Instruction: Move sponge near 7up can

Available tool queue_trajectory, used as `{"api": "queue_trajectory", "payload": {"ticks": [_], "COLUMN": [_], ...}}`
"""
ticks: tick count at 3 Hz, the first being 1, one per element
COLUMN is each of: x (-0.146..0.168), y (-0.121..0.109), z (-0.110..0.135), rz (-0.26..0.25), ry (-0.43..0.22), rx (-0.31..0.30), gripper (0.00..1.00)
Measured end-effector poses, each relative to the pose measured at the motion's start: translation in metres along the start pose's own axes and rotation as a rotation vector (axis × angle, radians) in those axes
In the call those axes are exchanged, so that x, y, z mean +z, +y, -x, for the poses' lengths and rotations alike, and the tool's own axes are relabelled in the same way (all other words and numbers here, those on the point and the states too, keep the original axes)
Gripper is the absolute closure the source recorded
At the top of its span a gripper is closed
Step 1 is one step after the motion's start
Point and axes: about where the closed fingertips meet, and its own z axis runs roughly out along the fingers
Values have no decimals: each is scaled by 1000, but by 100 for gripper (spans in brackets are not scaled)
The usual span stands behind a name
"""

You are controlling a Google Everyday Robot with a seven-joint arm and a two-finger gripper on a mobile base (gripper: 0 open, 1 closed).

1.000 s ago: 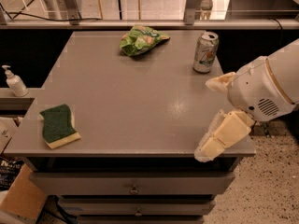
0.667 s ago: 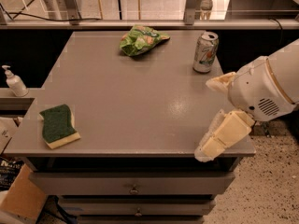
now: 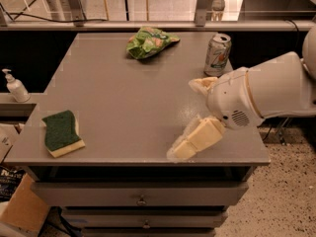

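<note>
The sponge [image 3: 61,133], dark green on top with a pale yellow base, lies flat near the front left corner of the grey table [image 3: 123,98]. The 7up can [image 3: 217,54], silver-white with green and red markings, stands upright at the back right of the table. My gripper [image 3: 184,118] hovers over the front right part of the table, open and empty, with its cream fingers [image 3: 195,139] spread apart and pointing left. It is in front of the can and far to the right of the sponge.
A light green wrinkly snack bag [image 3: 148,41] lies at the back middle of the table. A white pump bottle [image 3: 15,86] stands on a lower ledge to the left. Drawers [image 3: 142,200] sit under the table's front edge.
My gripper has moved to the left, further in over the table. The sponge, can and bag have not moved.
</note>
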Motion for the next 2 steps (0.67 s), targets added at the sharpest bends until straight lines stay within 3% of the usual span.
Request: {"api": "queue_trajectory", "payload": {"ticks": [1,2], "x": [44,84], "y": [0,8], "z": [31,56], "rz": [-21,-26], "ry": [-101,-162], "rx": [-8,3], "gripper": [0,0]}}
